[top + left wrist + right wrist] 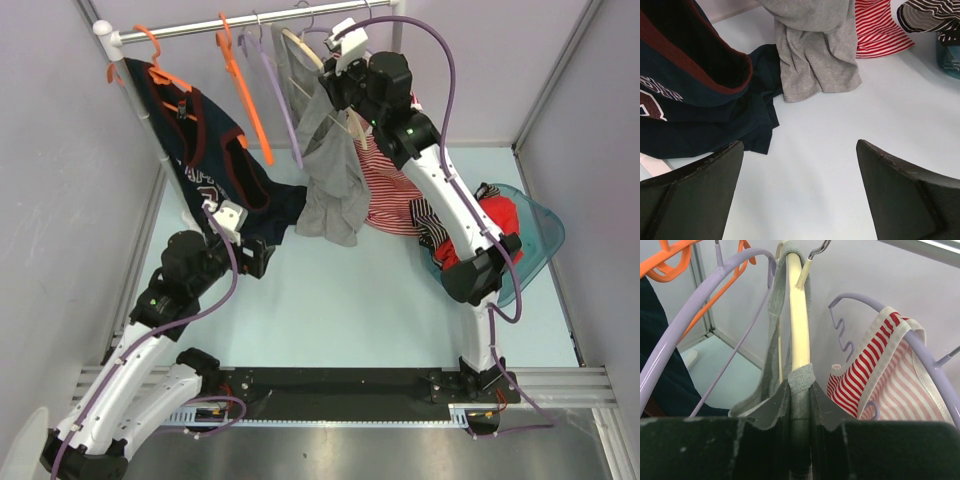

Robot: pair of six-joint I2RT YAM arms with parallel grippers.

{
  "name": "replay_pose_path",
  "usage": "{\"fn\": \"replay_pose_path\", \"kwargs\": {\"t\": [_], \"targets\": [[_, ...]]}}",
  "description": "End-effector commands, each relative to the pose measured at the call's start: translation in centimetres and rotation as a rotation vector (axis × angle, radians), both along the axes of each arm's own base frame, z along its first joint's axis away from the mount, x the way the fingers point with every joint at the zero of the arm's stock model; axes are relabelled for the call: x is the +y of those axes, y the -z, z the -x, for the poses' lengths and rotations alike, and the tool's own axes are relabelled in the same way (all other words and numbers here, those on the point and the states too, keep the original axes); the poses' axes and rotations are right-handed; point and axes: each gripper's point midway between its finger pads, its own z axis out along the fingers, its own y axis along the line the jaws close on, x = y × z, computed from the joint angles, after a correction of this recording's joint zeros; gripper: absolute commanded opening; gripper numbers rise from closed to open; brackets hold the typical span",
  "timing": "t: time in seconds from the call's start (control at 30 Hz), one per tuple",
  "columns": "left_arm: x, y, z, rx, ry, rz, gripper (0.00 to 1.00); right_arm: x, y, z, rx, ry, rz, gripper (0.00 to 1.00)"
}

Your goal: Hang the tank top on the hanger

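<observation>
The light grey tank top (330, 190) hangs from the cream hanger (297, 48) on the rail, its hem resting on the table. In the right wrist view the hanger's arm (799, 315) runs up from my right gripper (801, 390), which is shut on the tank top's strap (802, 377) where it wraps the arm. That right gripper (335, 85) is high up by the rail. My left gripper (262, 255) is open and empty well above the table (800, 150), short of the tank top's hem (815, 55).
A navy top with red trim (210, 150) hangs on an orange hanger at the left. Another orange hanger (245, 90) and a lilac hanger (280, 100) hang beside the tank top. A red-and-white striped top (390, 190) hangs behind it. A teal basket (535, 235) of clothes stands at the right.
</observation>
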Motion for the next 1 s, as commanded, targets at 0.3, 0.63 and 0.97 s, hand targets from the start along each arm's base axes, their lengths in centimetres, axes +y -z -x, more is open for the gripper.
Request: {"fn": "replay_pose_path", "kwargs": {"t": [0.3,0.63,0.97], "targets": [[-0.3,-0.8,-0.1,-0.011,0.010,0.027,0.99,-2.1,-4.2,-0.6,-0.081,0.035,-0.106,0.00],[0.0,-0.9,-0.2,-0.017,-0.010,0.026,0.99,-2.3,-4.0,0.0,-0.061,0.023,-0.107,0.07],[0.5,-1.3,-0.2,-0.034,-0.031,0.028,0.99,-2.9,-5.4,1.6,-0.082,0.023,-0.104,0.61]]}}
